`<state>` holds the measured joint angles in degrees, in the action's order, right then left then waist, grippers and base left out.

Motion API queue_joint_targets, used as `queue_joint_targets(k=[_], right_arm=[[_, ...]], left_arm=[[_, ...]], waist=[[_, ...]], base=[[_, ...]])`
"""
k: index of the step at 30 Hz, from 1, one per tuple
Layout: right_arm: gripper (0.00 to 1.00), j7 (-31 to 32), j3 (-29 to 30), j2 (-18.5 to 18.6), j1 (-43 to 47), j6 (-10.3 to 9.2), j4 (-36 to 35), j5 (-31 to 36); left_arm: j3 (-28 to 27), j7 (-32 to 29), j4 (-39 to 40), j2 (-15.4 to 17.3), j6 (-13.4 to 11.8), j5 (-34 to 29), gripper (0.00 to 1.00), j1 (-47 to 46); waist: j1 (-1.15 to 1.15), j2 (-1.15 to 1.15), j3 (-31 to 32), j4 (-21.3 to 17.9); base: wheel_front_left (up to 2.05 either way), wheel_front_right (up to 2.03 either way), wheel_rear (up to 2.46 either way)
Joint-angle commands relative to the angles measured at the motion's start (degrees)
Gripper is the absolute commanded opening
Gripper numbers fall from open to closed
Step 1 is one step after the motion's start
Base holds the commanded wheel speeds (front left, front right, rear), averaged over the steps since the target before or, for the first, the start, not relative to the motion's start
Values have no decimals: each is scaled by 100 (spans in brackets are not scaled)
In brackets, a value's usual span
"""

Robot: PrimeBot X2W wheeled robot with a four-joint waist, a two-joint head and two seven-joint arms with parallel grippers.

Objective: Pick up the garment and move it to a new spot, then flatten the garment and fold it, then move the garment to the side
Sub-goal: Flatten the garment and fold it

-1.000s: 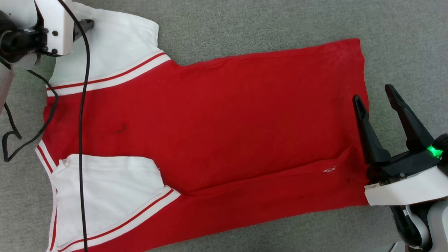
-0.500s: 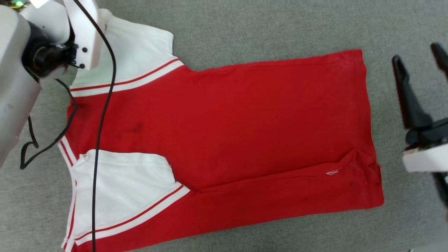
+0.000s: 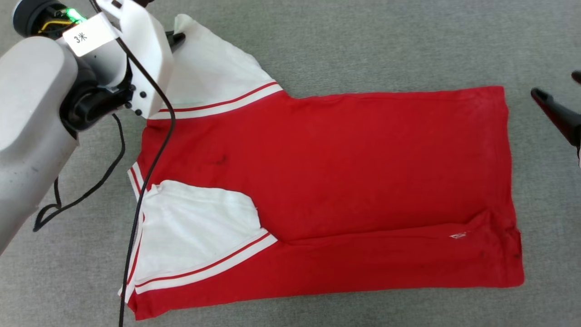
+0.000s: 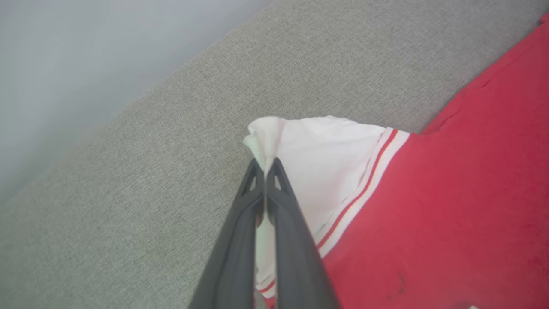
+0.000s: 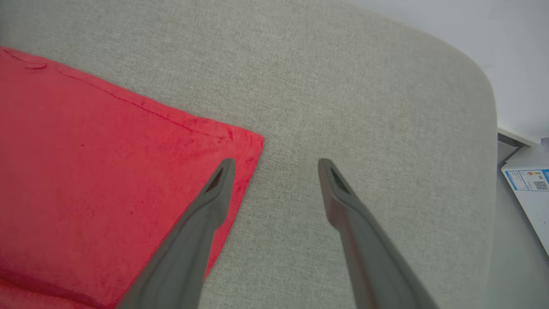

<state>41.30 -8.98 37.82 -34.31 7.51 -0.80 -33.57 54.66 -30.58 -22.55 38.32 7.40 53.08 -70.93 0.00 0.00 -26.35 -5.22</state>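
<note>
Red garment (image 3: pixel 363 172) lying flat on grey surface (image 3: pixel 363 41); left gripper (image 4: pixel 266 162) pinching its white sleeve (image 4: pixel 317 150), right gripper (image 5: pixel 276 163) hovering, fingers spread, empty.

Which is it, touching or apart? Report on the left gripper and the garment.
Touching. The left wrist view shows the left gripper shut on the garment at its white sleeve tip.

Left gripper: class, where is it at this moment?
Upper left of the head view, the left gripper is shut on the garment's far white sleeve.
</note>
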Motion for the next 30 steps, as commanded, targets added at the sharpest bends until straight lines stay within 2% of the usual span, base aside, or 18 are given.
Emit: queue_joint_targets(k=[1, 4, 8, 15, 21, 22, 23, 24, 30], right_arm=[[100, 221, -102, 89, -156, -5, 78, -89], [100, 838, -457, 242, -459, -5, 320, -232], [100, 1187, -728, 183, -824, -5, 708, -310], [100, 974, -1143, -67, -1227, -5, 1495, -143], [100, 853, -2041, -140, -876, 10, 2152, -329], [44, 786, -2125, -109, -869, 11, 2174, -356], [30, 664, -2155, -63, -898, 11, 2193, -354], [0, 545, -2165, -17, -945, 7, 2210, -372], [0, -370, -2116, 111, -1176, -6, 2141, -459]], left_arm=[[6, 45, 39, -35, 2, -38, 0, 32], [19, 128, 154, -41, 2, -92, 0, -19], [55, 213, 295, -14, 2, -200, 0, -114], [74, 300, 421, -12, 3, -278, 0, -216], [103, 366, 430, -33, 3, -278, 0, -181], [108, 385, 423, -24, 3, -271, 0, -162], [109, 399, 417, -12, 3, -263, 0, -144], [109, 414, 406, -1, 3, -259, 0, -124], [111, 558, 386, 104, -14, -237, 0, 52]], waist=[[0, 0, -53, 71], [0, 0, -150, 167], [0, 0, -315, 301], [0, 0, -553, 475], [0, 0, -602, 533], [0, 0, -595, 524], [0, 0, -585, 511], [0, 0, -568, 498], [0, 0, -298, 396]], base=[[0, 0, 0], [0, 0, 0], [0, 0, 0], [0, 0, 0], [0, 0, 0], [0, 0, 0], [0, 0, 0], [0, 0, 0], [0, 0, 0]])
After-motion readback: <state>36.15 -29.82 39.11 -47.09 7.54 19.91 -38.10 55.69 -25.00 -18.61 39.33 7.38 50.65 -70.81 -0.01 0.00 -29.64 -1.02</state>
